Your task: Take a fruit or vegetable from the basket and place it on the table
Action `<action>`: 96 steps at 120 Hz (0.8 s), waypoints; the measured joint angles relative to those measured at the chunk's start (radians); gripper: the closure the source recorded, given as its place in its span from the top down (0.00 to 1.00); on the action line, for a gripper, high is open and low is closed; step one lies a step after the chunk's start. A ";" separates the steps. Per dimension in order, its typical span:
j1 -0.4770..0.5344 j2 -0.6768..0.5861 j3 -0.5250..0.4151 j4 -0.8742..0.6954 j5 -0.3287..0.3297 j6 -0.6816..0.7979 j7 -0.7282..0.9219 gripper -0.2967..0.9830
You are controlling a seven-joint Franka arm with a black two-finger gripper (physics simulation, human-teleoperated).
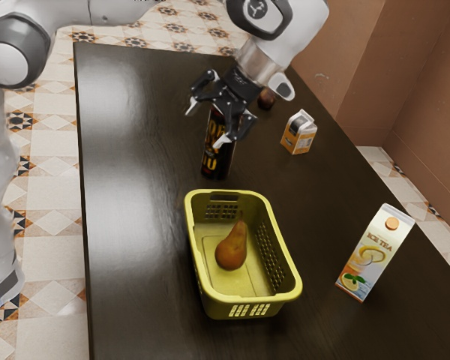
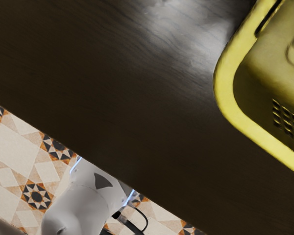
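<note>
The exterior view has the black two-finger hand (image 1: 207, 125) over the far part of the dark wooden table (image 1: 139, 202), its fingers spread apart with nothing clamped between them. Just beyond the hand and partly covered by it stands a tall black container with yellow lettering (image 1: 218, 161); whether they touch, I cannot tell. Nearer than both is an open yellow-green plastic basket (image 1: 247, 303) with perforated walls, and the brown-orange pear (image 1: 231, 251) lies inside it on the bottom. Toward the exterior view's right, a small orange-and-white carton (image 1: 298, 136) stands farther off, with a dark reddish-brown round thing (image 1: 266, 99) beyond it, partly hidden by the arm. On the near right, well apart from the hand, a tall white ice tea carton (image 1: 373, 255) stands beside the basket. In the wrist view, patterned floor tiles (image 2: 14, 142) and the arm's white base (image 2: 83, 205) lie past the table's edge.
</note>
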 joint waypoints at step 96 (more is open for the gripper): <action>0.042 0.030 -0.023 -0.255 0.058 0.687 -0.219 0.77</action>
